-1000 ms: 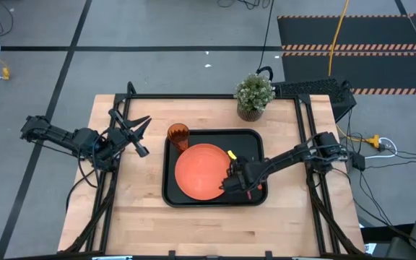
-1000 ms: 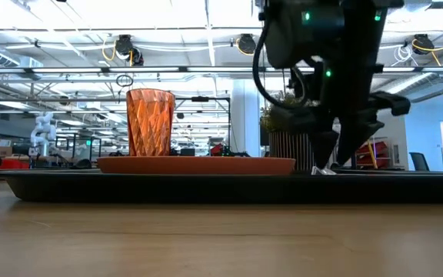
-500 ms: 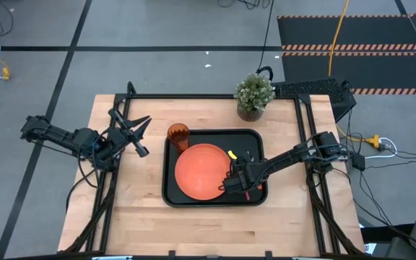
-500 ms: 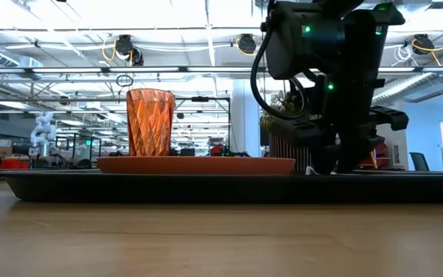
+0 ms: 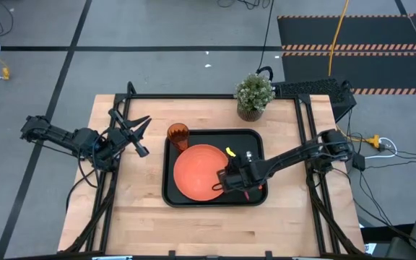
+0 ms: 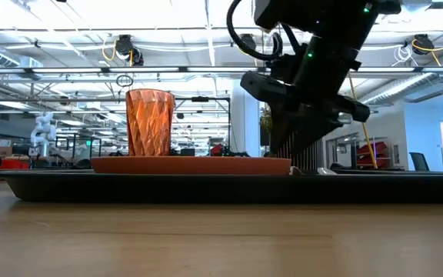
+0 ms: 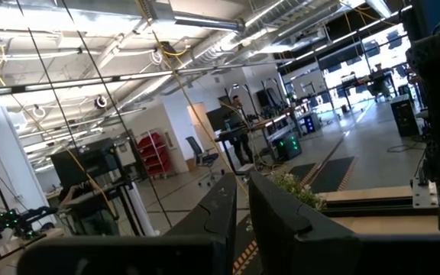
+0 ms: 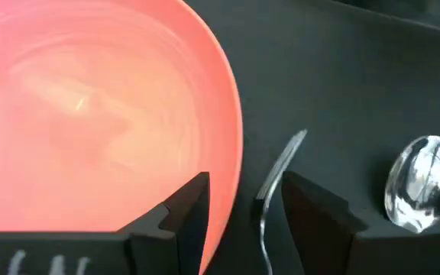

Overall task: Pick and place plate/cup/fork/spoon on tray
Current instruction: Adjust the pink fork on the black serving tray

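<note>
The right gripper point(image 5: 226, 180) hangs low over the large black rectangular tray point(image 5: 170, 193), at the tray's right part, its fingers spread and empty. One finger point(image 8: 180, 210) overlaps the rim of the flat round orange plate point(image 8: 90, 114), the other point(image 8: 312, 206) sits over bare tray floor. Between them lies a slim metal utensil end point(image 8: 277, 172), probably the fork, its long axis running roughly along the fingers' reach (the handle is hidden). Just beside it rests the metal bowl of the spoon point(image 8: 415, 179). The translucent amber plastic cup point(image 5: 178, 134) stands at the tray's far left corner. The left gripper point(image 5: 134, 132) waits well left of the tray, nearly closed on nothing; the right arm is clearly nearer.
</note>
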